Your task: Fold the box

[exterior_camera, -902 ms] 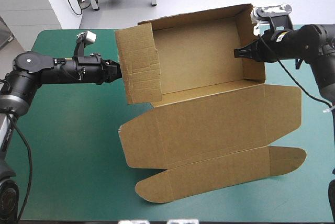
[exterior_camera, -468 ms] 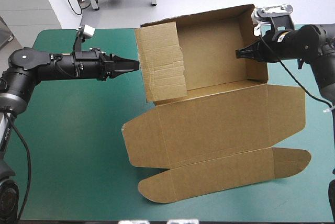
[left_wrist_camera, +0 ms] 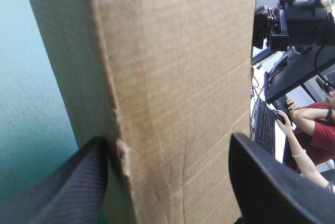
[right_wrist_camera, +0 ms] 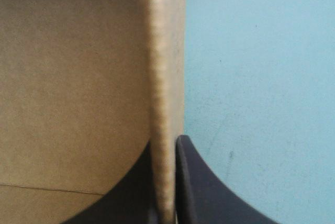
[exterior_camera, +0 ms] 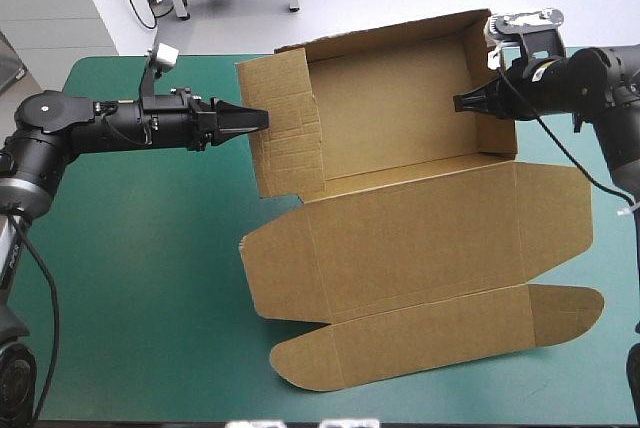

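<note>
Left hand (exterior_camera: 258, 117) is open: black fingers (left_wrist_camera: 68, 192) stand well apart, gripping nothing. The outer face of the box's left wall (exterior_camera: 285, 133) stands upright right ahead of it, and in the high view the tips reach that face. Right hand (exterior_camera: 470, 103) is clamped on the right wall (exterior_camera: 490, 78), with the board edge pinched between its fingers.

The brown box (exterior_camera: 400, 88) sits toward the far right of the teal-green worktop (exterior_camera: 150, 248). It's an open tray, walls up, with the lid (exterior_camera: 440, 233) lying flat toward the near edge and its rounded flap outermost.

Versus just before: the left wall had swung in over the tray floor and is now back out to the left, against the left hand's tips. The lid has slid slightly right. Right hand's grip is unchanged.
</note>
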`<control>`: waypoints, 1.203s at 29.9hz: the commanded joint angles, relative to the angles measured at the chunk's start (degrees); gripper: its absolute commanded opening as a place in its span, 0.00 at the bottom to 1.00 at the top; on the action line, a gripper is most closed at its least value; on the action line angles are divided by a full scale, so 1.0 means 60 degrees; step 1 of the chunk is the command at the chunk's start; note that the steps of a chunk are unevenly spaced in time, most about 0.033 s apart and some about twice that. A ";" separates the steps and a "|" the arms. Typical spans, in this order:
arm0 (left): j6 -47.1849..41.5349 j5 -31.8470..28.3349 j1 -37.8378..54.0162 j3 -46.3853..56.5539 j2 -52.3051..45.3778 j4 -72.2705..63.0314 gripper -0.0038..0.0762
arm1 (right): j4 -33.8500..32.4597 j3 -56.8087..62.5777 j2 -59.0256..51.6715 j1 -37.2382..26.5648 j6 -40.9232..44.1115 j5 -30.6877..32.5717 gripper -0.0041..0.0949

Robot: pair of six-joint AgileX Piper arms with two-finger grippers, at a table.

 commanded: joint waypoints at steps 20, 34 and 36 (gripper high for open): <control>-0.3722 -0.4659 -0.2922 -0.0299 -0.0905 0.3582 0.64 | 0.0659 -0.0349 -0.0357 0.0044 0.0529 -0.1078 0.04; -0.7437 -0.6187 -0.4359 -0.0299 -0.0905 0.7959 0.55 | 0.0120 -0.0370 -0.0393 0.0381 0.0412 -0.1015 0.04; -0.7528 -0.6296 -0.4359 -0.0299 -0.0905 0.7959 0.55 | -0.0423 -0.0370 -0.0393 0.0736 0.0532 -0.1015 0.04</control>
